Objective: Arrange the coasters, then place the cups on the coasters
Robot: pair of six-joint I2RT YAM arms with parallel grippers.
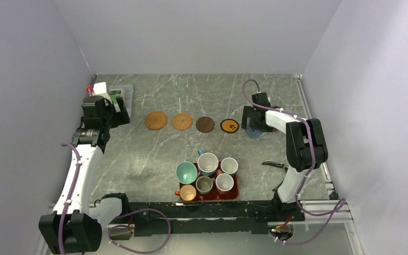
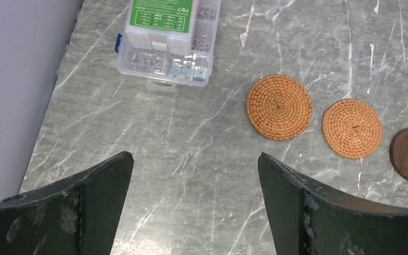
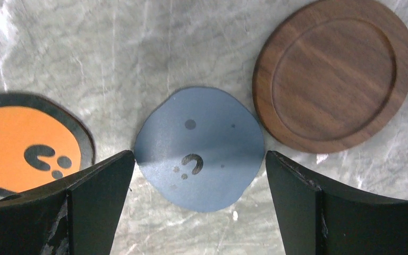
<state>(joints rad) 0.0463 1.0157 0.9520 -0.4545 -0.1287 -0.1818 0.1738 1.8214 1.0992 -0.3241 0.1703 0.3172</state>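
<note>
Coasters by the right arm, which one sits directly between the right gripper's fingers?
The blue-grey coaster, centred under the open right gripper; the orange-and-black coaster and the dark wooden coaster lie off to either side.

Left arm (image 1: 79, 172) and right arm (image 1: 304, 142): white links, black joints, purple cables (image 1: 75, 178) looped along them, scuffed black jaws.

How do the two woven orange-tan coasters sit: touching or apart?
Apart. The left wrist view shows bare marble table between one woven coaster and the other woven coaster.
</note>
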